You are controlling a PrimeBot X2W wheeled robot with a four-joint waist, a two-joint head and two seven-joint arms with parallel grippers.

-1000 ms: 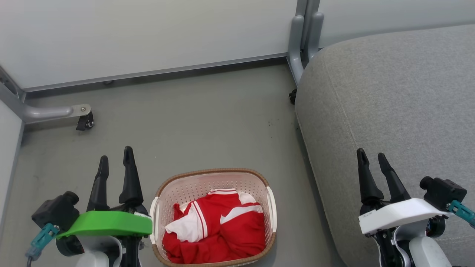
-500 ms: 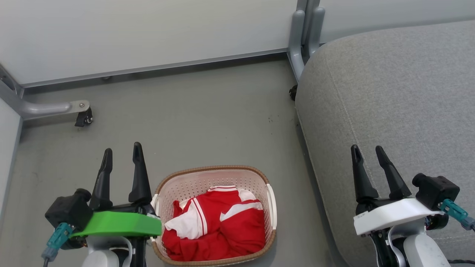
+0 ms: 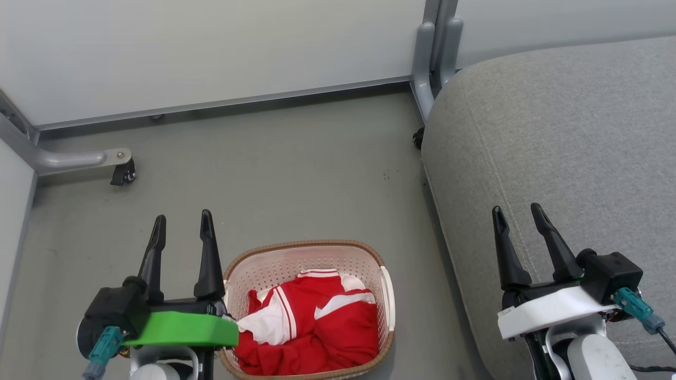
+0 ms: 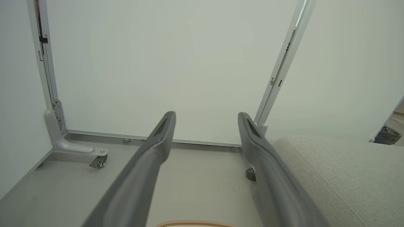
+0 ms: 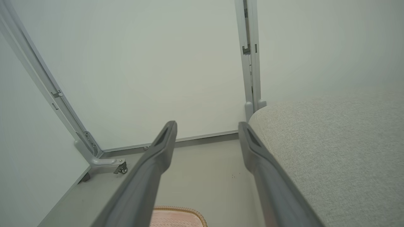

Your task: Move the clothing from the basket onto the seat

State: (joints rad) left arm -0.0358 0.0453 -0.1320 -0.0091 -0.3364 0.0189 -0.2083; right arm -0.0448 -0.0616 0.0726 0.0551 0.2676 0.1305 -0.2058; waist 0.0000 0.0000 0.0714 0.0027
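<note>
The red clothing (image 3: 311, 327) with white panels lies bunched in the cream basket (image 3: 296, 256), which stands on the grey floor at the bottom centre of the head view. Its brown rim (image 4: 195, 224) peeks in at the bottom of the left wrist view, and the basket (image 5: 176, 217) also shows low in the right wrist view. My left gripper (image 3: 182, 224) hovers open just left of the basket, holding nothing. Over the near edge of the grey seat (image 3: 570, 137), my right gripper (image 3: 516, 212) is open and empty too. The seat (image 4: 341, 176) fills the right of both wrist views (image 5: 334, 151).
Pale partition panels (image 3: 211, 47) close off the back, on grey metal feet with castors (image 3: 122, 173) at the left and by the seat corner (image 3: 418, 138). Bare grey floor (image 3: 274, 174) lies between the basket and the panels.
My left gripper has shifted right, closer to the basket. My right gripper has drifted slightly left. The clothing and basket have not moved; the head view wavered a little.
</note>
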